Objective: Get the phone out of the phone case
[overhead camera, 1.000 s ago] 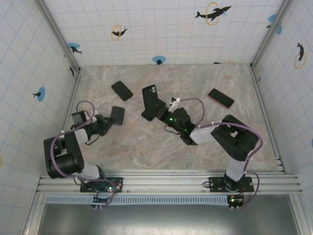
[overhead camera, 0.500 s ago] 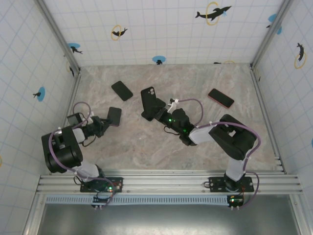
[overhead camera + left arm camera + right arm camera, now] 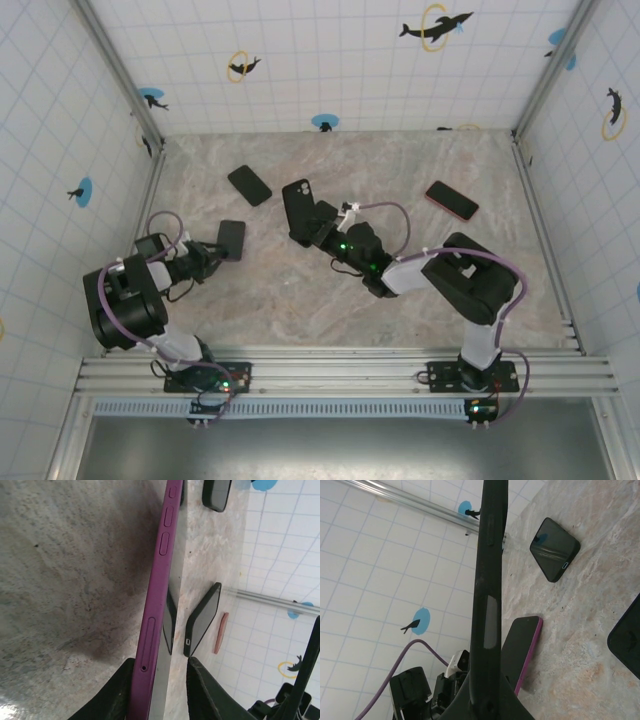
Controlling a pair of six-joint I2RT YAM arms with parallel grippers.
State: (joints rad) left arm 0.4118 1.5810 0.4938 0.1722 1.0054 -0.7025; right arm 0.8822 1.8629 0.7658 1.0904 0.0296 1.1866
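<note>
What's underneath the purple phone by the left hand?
The marbled table, darkened by the phone's shadow. The purple phone is seen edge-on between the fingers of the left hand, so its underside and the spot directly beneath are hidden; whether it touches the table is unclear.

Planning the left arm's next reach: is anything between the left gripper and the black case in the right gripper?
Yes. The purple phone lies between the slightly parted fingers of the left gripper, on the side toward the black case held by the right gripper. Beyond it is bare table. Another black phone lies farther back, off that line.
</note>
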